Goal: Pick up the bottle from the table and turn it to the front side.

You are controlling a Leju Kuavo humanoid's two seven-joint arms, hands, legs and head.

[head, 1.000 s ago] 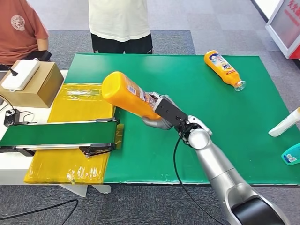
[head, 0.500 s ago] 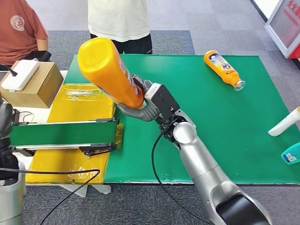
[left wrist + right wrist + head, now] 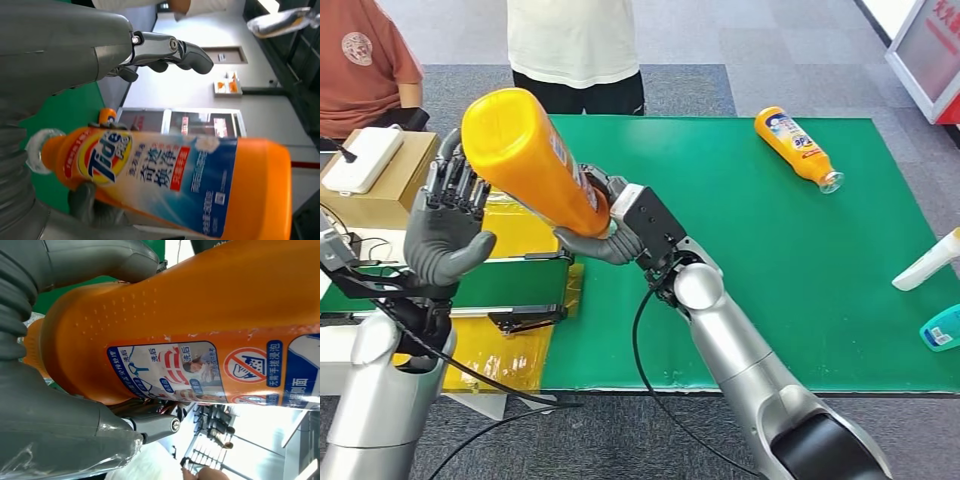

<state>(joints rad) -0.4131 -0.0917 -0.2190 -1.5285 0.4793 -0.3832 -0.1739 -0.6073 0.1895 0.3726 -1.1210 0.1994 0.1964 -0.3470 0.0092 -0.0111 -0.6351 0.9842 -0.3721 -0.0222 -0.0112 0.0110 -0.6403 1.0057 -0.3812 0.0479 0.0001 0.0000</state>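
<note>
My right hand (image 3: pixel 603 232) grips a large orange Tide detergent bottle (image 3: pixel 527 155) near its neck and holds it tilted in the air, base up and to the left, over the table's left part. Its front label faces the left wrist camera, where the bottle (image 3: pixel 166 177) lies lengthwise; the back label with warning icons shows on the bottle (image 3: pixel 188 335) in the right wrist view. My left hand (image 3: pixel 444 225) is raised just left of the bottle's base, palm toward it, fingers (image 3: pixel 170 50) spread and apart from it.
A second orange bottle (image 3: pixel 797 147) lies at the far right of the green table (image 3: pixel 773 300). A white bottle (image 3: pixel 926 262) and a teal item (image 3: pixel 940 330) sit at the right edge. A small conveyor (image 3: pixel 448 290) and cardboard box (image 3: pixel 392 180) stand left. Two people stand beyond the table.
My right hand has carried the bottle further left and tipped it more upright. My left arm has risen into view, with its open hand now beside the bottle's base.
</note>
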